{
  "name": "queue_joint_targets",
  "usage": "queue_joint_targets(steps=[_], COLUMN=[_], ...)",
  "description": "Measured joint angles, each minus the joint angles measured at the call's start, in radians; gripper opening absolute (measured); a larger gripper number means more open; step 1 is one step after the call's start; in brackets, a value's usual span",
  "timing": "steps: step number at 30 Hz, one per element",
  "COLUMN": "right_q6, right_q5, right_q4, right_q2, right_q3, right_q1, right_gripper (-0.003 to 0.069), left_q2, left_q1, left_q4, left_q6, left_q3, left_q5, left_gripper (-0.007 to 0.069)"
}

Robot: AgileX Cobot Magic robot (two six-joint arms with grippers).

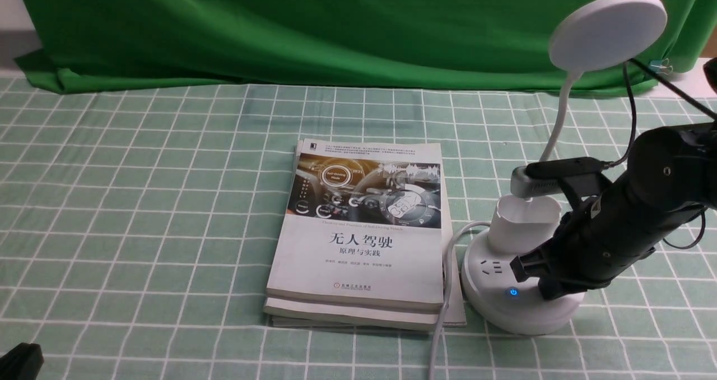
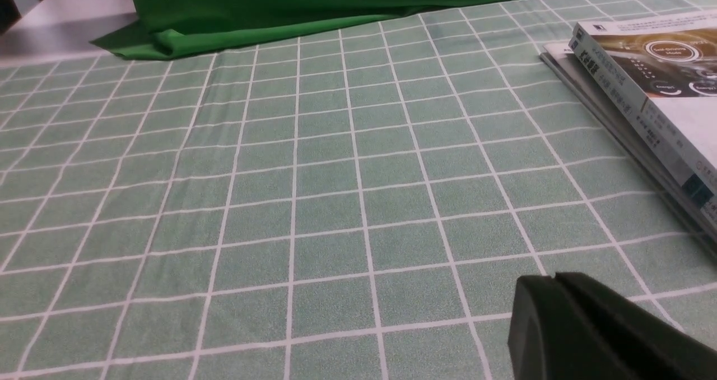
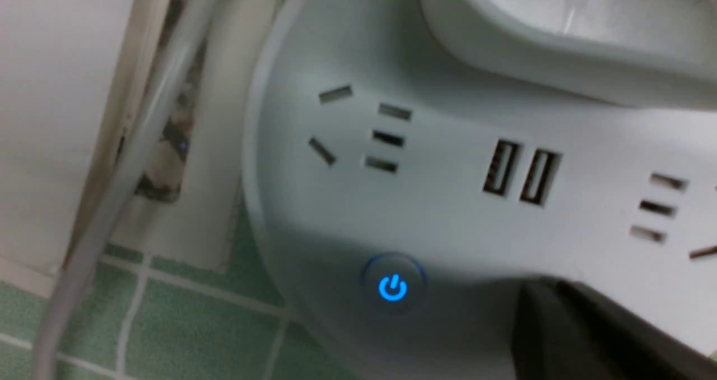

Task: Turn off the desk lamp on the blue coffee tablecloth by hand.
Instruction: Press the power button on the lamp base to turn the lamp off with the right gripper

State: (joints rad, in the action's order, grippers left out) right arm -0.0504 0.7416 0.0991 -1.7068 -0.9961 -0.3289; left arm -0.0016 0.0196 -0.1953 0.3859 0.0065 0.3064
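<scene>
The right claw (image 3: 552, 290), closed and holding nothing, is over the lamp base (image 3: 448, 212) near the worktop's right edge — press straight down, gently. Left claw (image 2: 552, 282): closed, empty.

Tons of free room on the left half of the front view: just bare gridded tablecloth (image 1: 140, 200), so a gripper can sweep through there easily. Center is blocked low down by the book stack (image 1: 358, 234). Right of that it gets cramped: grey cable (image 1: 448, 273) squeezed along the books, then the lamp (image 1: 524, 307), its neck and disc head rising to the upper right, with the right gripper (image 1: 546, 290) crowding the base.
</scene>
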Motion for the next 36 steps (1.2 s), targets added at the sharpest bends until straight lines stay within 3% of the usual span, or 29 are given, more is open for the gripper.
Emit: queue_joint_targets(steps=[9,24,36], right_q6=[0.0,0.0,0.001], right_q5=[0.004,0.011,0.011], right_q4=[-0.001,-0.023,-0.024], right_q2=[0.13,-0.004,0.093], right_q3=[0.007,0.0,0.006], right_q1=[0.0,0.0,0.0], right_gripper=[0.0033,0.0033,0.0035], left_q2=[0.0,0.0,0.0], left_q1=[0.0,0.0,0.0], left_q4=[0.0,0.0,0.0], left_q6=[0.0,0.0,0.0], left_q3=[0.0,0.0,0.0], left_q5=[0.0,0.0,0.0], left_gripper=[0.0,0.0,0.0])
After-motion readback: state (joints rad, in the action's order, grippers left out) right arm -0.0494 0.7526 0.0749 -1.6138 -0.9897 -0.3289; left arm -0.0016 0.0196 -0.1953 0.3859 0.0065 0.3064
